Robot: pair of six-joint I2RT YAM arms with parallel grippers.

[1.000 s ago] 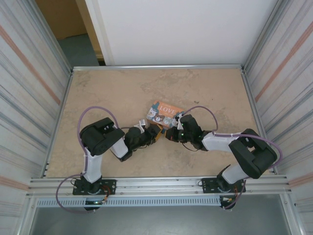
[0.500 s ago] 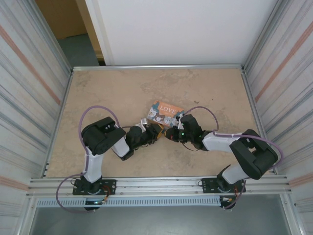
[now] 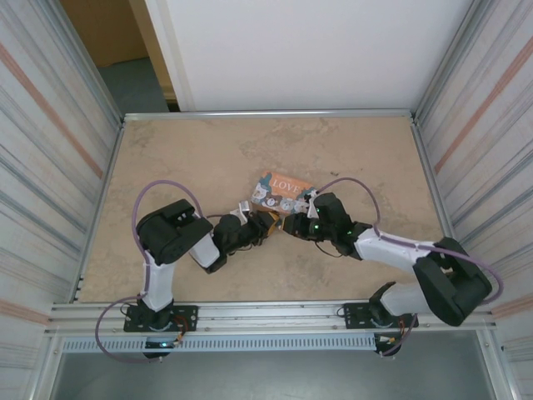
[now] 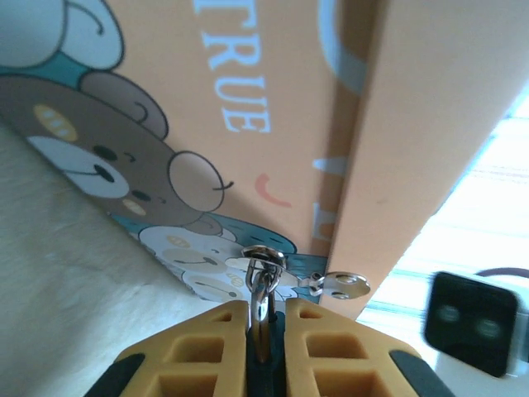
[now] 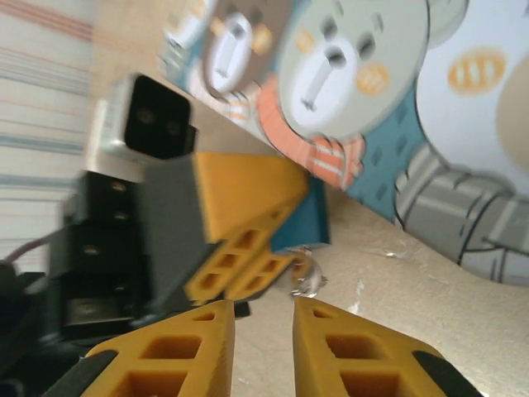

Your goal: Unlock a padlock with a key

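The padlock, a small blue block, sits at the 6 o'clock edge of the cartoon-bear box. It is pinched between the yellow fingers of the left gripper, whose jaws are drawn almost together on it. Its pale loop rises to meet a metal ring on the box wall. A small bright metal piece lies at the ring's 3 o'clock, possibly a key, though the view is too blurred to say. The right gripper reaches in from 4 o'clock, its fingers parted with nothing between them. The lid reads "LOVE" from above, and "TRUE" shows up close. The box rests on the tan table.
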